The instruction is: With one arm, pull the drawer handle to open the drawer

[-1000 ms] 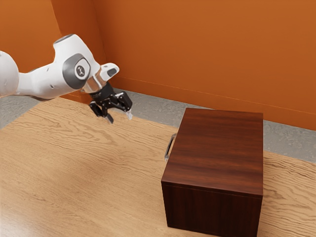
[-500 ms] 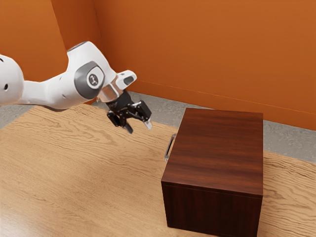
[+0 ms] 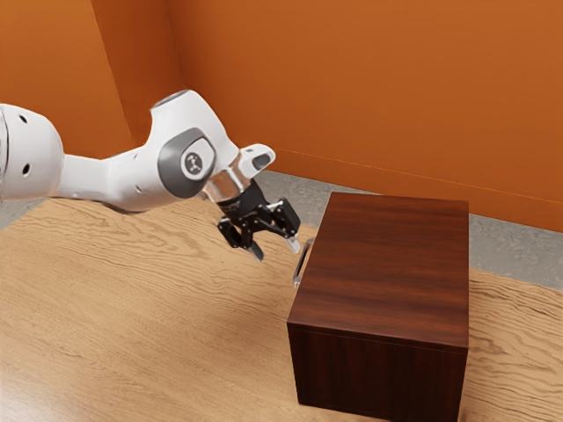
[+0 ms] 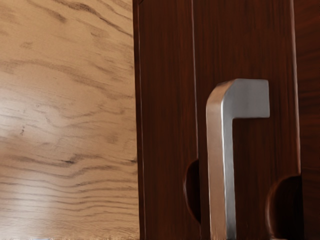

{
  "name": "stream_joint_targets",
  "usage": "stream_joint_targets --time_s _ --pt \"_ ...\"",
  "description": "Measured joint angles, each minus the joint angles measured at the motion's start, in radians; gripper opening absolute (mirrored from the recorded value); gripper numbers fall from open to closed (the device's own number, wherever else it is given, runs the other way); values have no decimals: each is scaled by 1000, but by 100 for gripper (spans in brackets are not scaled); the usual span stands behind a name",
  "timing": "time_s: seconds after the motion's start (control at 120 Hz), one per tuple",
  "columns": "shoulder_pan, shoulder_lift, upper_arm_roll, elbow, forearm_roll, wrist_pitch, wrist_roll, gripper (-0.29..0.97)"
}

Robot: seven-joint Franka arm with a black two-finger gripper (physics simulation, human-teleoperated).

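There, over the wooden table, the gripper hung with fingers spread, just beside the silver drawer handle but apart from it. Rightward, the dark cabinet sat near the table's far edge, its drawer front flush.

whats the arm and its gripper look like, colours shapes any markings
The arm has rounded white links, with a grey round joint cap bearing a small white mark and a silvery wrist ring. The gripper is black, with two pale fingertips.
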Motion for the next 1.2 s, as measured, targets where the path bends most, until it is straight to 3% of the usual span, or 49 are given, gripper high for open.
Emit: stream_joint_targets --time_s 0.708,1.2 --pt "2 78 -16 10 -1 64 1 54" --pt "21 65 -7 -9 21 56 39 53"
